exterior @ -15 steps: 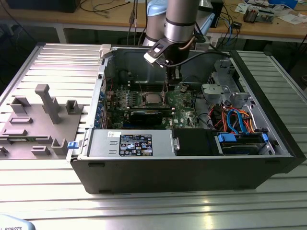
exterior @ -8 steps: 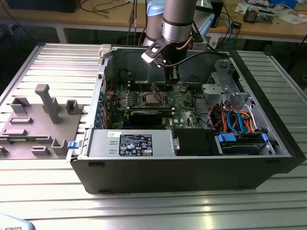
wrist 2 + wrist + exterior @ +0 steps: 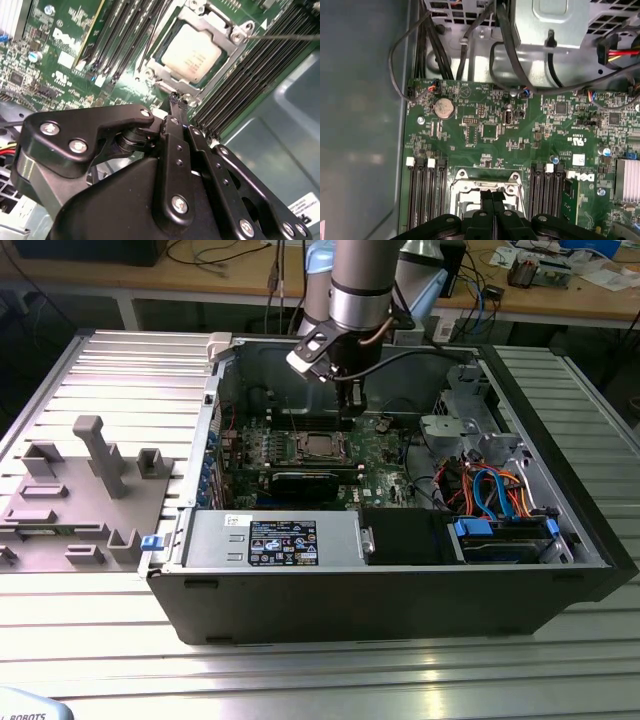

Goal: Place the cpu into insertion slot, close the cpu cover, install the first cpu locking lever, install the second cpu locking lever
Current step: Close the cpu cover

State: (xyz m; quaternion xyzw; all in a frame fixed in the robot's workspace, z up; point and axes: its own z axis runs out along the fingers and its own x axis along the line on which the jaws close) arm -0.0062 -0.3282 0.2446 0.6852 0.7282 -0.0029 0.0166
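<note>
Fingers of my gripper point(image 3: 177, 101) are pressed flat against each other, and I see nothing pinched between them. In the second wrist view their tips sit right at the edge of the cpu cover point(image 3: 223, 64), near one corner of its silvery frame; I cannot tell whether they actually touch the metal. In the first wrist view the same closed tips point(image 3: 492, 194) hang over that frame.

The cover lies flat on the insertion slot point(image 3: 318, 448), and through its window shows the pale face of the cpu point(image 3: 194, 50), seated square in the socket. A thin metal rod point(image 3: 285, 36) runs off from one corner of the cover; I cannot tell whether it is latched.

Long black memory slots point(image 3: 427, 195) flank the socket on both sides. Further along the green motherboard point(image 3: 485, 131) there is a round coin battery point(image 3: 444, 107), and past the board's edge black cables point(image 3: 470, 45) loop across the metal chassis.

In the exterior view my arm reaches down into the open computer case point(image 3: 400, 590), which lies on its side on a ribbed aluminium table point(image 3: 320, 675). A grey fixture block point(image 3: 90, 490) rests on the table just to the exterior view's left of the case.
</note>
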